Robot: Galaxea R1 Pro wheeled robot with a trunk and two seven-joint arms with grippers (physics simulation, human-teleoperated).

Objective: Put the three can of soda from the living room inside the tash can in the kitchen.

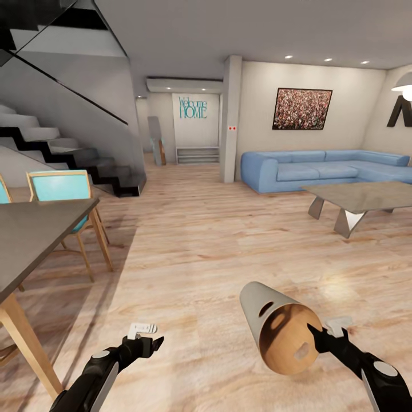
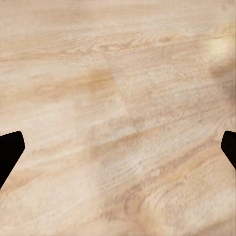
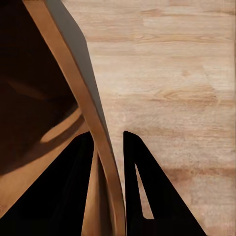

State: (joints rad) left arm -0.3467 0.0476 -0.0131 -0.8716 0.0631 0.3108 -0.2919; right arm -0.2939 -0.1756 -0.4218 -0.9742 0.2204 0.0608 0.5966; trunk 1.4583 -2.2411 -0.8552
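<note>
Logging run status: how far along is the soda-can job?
Early. Done: nothing shows as binned; the trash can looks empty inside. In hand: the right gripper clamps the bin's rim, carrying it tilted over the wood floor. The left gripper is open and empty. Left: all three cans, unseen near the sofa.

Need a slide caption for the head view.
Right gripper carries the tapered grey metal bin by its rim toward the light-blue corner sofa.
</note>
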